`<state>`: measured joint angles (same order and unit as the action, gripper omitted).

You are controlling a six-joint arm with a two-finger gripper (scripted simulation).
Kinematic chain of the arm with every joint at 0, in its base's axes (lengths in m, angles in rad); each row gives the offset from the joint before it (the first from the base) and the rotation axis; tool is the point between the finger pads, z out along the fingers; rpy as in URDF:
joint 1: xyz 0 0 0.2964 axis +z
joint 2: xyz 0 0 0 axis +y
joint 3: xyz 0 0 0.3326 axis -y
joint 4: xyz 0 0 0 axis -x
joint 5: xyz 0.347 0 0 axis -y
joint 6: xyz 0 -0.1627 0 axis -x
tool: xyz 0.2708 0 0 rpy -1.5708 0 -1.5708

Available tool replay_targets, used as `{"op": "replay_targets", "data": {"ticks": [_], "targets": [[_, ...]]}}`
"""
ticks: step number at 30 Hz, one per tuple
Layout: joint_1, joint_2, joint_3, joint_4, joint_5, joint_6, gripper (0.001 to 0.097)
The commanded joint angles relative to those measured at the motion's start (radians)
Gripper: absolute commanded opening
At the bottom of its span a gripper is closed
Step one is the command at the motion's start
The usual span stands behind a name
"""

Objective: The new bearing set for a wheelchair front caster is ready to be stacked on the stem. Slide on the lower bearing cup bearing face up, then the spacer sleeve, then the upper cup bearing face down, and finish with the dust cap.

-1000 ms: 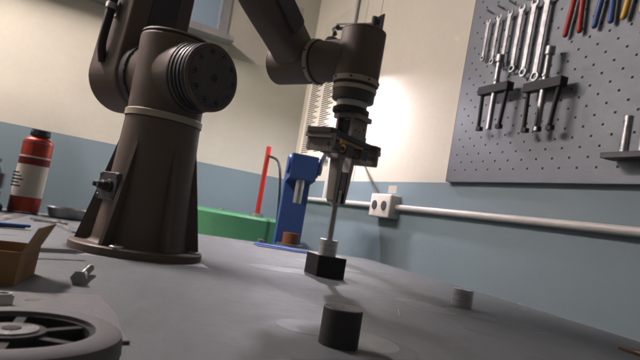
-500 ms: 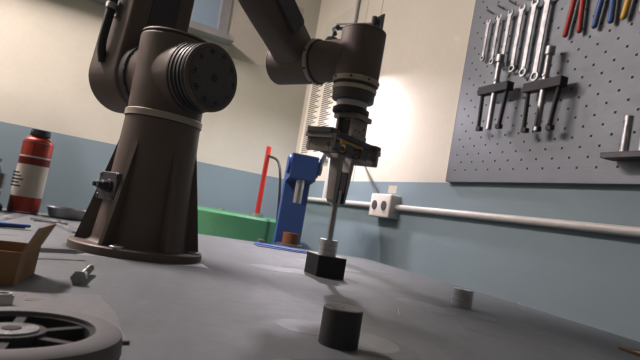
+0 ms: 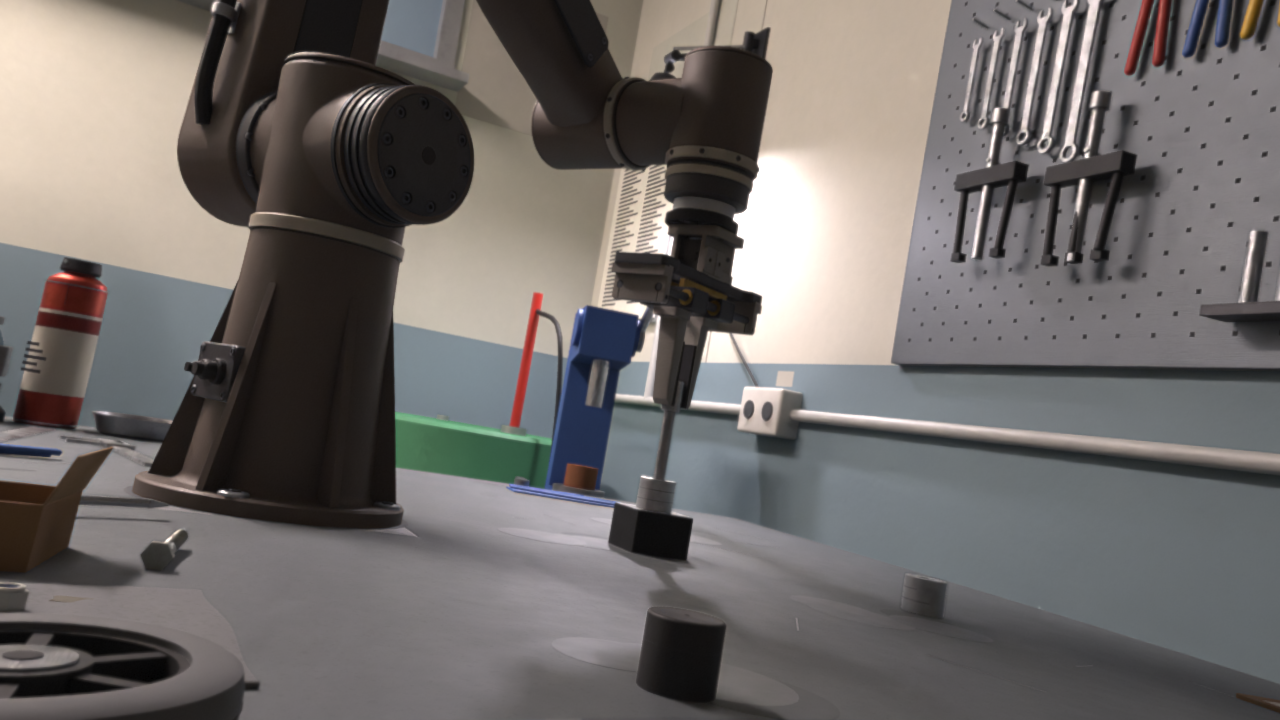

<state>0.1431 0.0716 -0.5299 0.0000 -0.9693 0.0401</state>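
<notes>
The stem (image 3: 663, 441) stands upright in a black block (image 3: 651, 529) in the middle of the bench. A pale bearing cup (image 3: 655, 494) sits low on the stem, on top of the block. Straight above the stem's top, my gripper (image 3: 673, 392) is closed on the spacer sleeve, a slim pale tube (image 3: 674, 365) held upright between the fingers. A second pale cup (image 3: 923, 595) rests on the bench to the right. A dark cylinder, the dust cap (image 3: 680, 653), stands at the front of the bench.
Behind the stem stand a blue press (image 3: 593, 394), a red rod and a green box (image 3: 470, 448). A pegboard (image 3: 1101, 170) with wrenches hangs on the right wall. The arm's base (image 3: 286, 421), a cardboard box (image 3: 40, 510), a bolt (image 3: 166, 548) and a caster wheel (image 3: 98, 667) fill the left.
</notes>
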Motion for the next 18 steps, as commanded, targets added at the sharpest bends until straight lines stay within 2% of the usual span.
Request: {"op": "replay_targets", "data": {"ticks": [1,18], "targets": [[0.000,0.000,0.001,0.000,0.000,0.000,0.0064],[0.000,0.000,0.001,0.000,0.000,0.000,0.0178]]}}
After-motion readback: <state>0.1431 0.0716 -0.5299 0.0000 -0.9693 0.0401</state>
